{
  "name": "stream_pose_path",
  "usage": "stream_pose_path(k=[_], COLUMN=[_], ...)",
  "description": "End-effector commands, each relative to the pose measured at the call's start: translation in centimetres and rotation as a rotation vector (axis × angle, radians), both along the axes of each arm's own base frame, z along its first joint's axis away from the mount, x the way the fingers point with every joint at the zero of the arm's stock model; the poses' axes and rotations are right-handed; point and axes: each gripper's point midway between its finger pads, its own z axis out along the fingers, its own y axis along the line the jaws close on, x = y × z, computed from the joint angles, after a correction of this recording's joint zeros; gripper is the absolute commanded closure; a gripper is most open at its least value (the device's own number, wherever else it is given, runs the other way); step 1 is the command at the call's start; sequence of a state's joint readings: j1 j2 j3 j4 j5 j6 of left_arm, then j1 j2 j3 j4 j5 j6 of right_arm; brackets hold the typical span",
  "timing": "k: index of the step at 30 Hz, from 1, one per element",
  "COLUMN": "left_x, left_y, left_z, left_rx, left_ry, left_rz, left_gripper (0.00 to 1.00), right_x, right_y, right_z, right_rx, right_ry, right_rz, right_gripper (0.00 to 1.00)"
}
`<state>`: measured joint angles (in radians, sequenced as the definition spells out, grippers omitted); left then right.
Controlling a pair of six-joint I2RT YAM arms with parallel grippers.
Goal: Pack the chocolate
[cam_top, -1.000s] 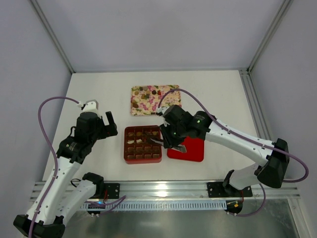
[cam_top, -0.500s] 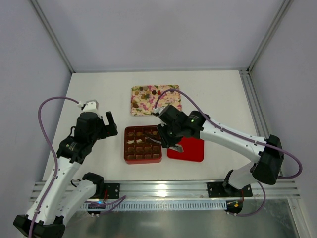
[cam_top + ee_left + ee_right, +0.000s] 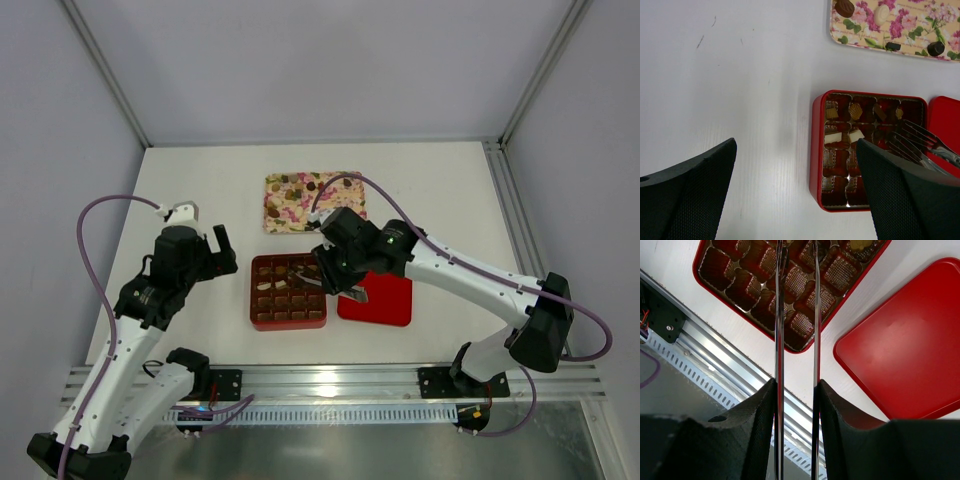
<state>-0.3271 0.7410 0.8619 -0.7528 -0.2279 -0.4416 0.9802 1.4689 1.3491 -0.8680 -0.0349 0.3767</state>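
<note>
**Operator A:** How do we find the arms posed?

**Operator B:** The left gripper (image 3: 796, 165) hangs above the table (image 3: 740, 75), left of the red box (image 3: 815, 150), with its jaws wide apart and nothing between them. The right arm reaches in toward frame centre. The right gripper (image 3: 796, 385) is clamped on metal tongs (image 3: 779, 315), whose tines lie over the box's right-hand cells.

**Operator A:** Where do we locate the chocolate (image 3: 856, 111)?

**Operator B:** Tan, whitish and dark pieces sit in the upper cells of the box's brown insert (image 3: 837, 162). More pieces lie on the floral tray (image 3: 300, 212), at upper centre of the top view.

**Operator A:** What differs between views?

**Operator B:** The left wrist view resolves single pieces, which the top view shows as specks. The right wrist view shows the grip on the tongs, and the red lid (image 3: 900, 350) just beside the box. We cannot tell whether the tines carry a piece.
</note>
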Motion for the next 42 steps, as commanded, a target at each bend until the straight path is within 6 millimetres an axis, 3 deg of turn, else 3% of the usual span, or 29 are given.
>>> stream_pose_path(k=[1,9,14,17,23,27,34,39,42], left_x=[0.3,0.4,0.4,0.5,0.4,0.5,0.5,0.5,0.5], left_y=[0.2,-0.2,-0.5,-0.5,-0.5,-0.5,-0.6,-0.8,-0.7], left_z=[0.9,0.7,0.5,0.5,0.5,0.4,0.6,0.5,0.4], left_rx=[-0.012,-0.02,-0.025,-0.025,-0.027,-0.024,-0.026,-0.028,-0.027], left_ry=[-0.038,-0.026,-0.019,-0.021,-0.019,-0.016,-0.022,-0.017,-0.014], left_rz=[0.018,0.002,-0.007,-0.009,-0.01,-0.013,-0.02,-0.025,-0.024], left_gripper=[0.0,0.0,0.0,0.0,0.0,0.0,0.0,0.0,0.0], right_x=[0.8,2.9,6.4,9.5,13.6,15.7,17.4,17.8,18.0], right_y=[0.8,-2.4,-4.4,-4.3,-3.9,-4.9,-6.7,-6.6,-5.4], right_z=[2.1,3.7,4.8,5.3,3.3,2.1,0.5,0.0,0.2], right_rx=[0.045,-0.048,-0.057,0.016,-0.033,-0.109,-0.169,-0.177,-0.131], right_ry=[-0.052,-0.113,-0.148,-0.148,-0.17,-0.178,-0.171,-0.166,-0.156], right_rz=[-0.01,-0.067,-0.165,-0.226,-0.285,-0.323,-0.375,-0.38,-0.358], right_gripper=[0.59,0.57,0.56,0.56,0.55,0.55,0.55,0.55,0.55])
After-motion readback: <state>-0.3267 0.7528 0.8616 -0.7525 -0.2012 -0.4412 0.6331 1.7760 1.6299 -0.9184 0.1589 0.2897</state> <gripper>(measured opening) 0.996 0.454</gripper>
